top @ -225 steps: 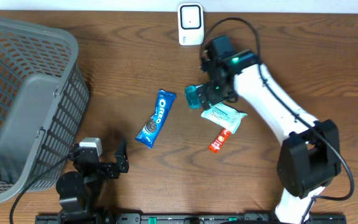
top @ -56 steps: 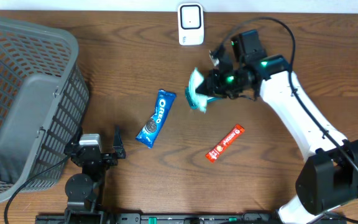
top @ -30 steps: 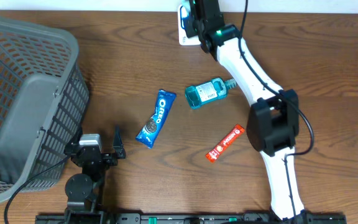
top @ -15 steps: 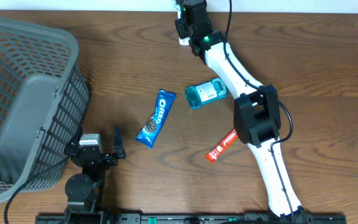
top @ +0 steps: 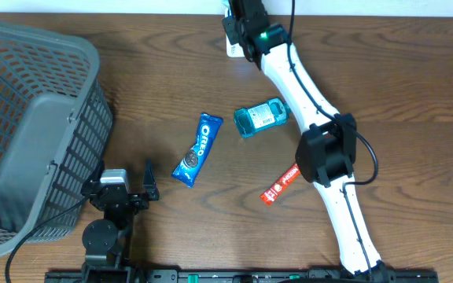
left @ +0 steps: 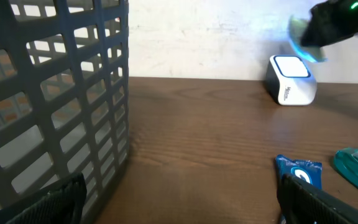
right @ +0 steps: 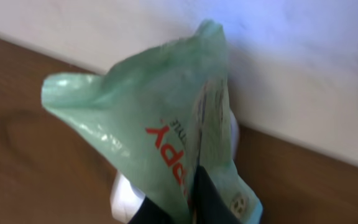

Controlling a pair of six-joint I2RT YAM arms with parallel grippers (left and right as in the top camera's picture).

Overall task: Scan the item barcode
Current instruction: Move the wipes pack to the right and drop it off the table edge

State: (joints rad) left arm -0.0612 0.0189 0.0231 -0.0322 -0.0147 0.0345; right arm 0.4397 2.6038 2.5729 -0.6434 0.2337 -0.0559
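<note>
Just above the scanner [right: 122, 200], right tool [right: 194, 193] pinches green packet [right: 160, 124].

Right arm [top: 305, 79]: stretched far forward, almost straight.
Right gripper [top: 238, 17]: jaws pinched tight on green packet [right: 166, 143] (held aloft).
Left arm [top: 102, 229]: tucked back, low.
Left gripper [top: 120, 187]: fingers spread wide, holding nothing.

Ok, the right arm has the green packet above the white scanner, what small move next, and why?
Probably turn the crinkly pale green plastic packet so a flat printed face meets the white box scanner. The right jaws pinch it folded, and no barcode shows.
</note>
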